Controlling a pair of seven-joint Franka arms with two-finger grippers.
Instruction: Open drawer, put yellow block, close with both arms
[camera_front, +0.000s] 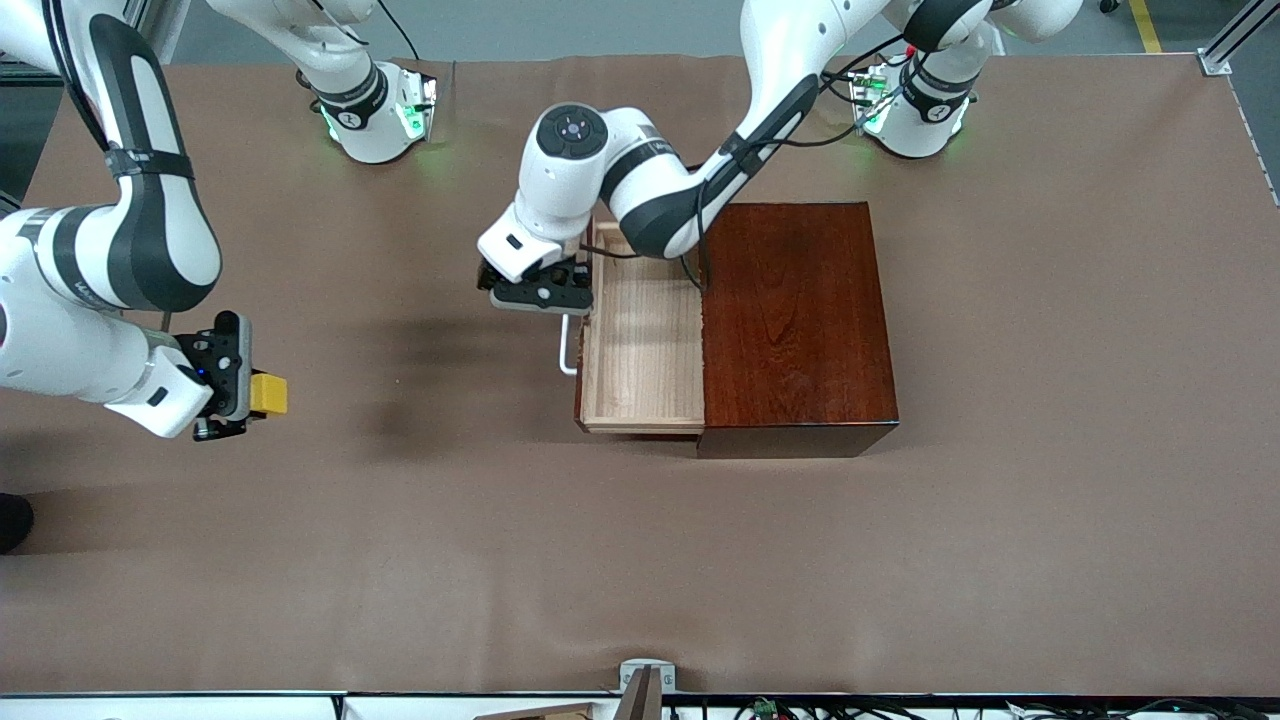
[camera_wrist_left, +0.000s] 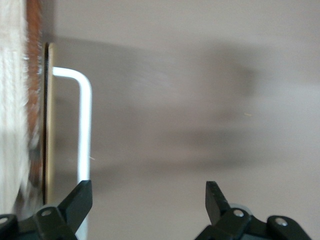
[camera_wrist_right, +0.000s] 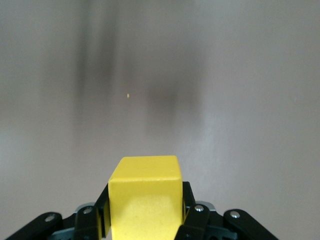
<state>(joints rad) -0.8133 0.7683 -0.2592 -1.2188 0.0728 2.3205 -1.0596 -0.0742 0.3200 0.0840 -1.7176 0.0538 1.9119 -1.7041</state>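
Observation:
The drawer (camera_front: 645, 345) is pulled out of the dark reddish-brown box (camera_front: 795, 325) and its light wood tray is empty. Its white bar handle (camera_front: 567, 345) also shows in the left wrist view (camera_wrist_left: 84, 130). My left gripper (camera_front: 540, 292) is open and empty, over the table just beside the handle; one fingertip (camera_wrist_left: 80, 197) lies next to the bar, not around it. My right gripper (camera_front: 250, 392) is shut on the yellow block (camera_front: 268, 393), held above the table toward the right arm's end. The yellow block shows at the bottom of the right wrist view (camera_wrist_right: 145, 197).
Brown table cover (camera_front: 640, 560) all around. The box stands mid-table, toward the left arm's end. The arm bases (camera_front: 375, 110) glow green at the table's edge farthest from the front camera.

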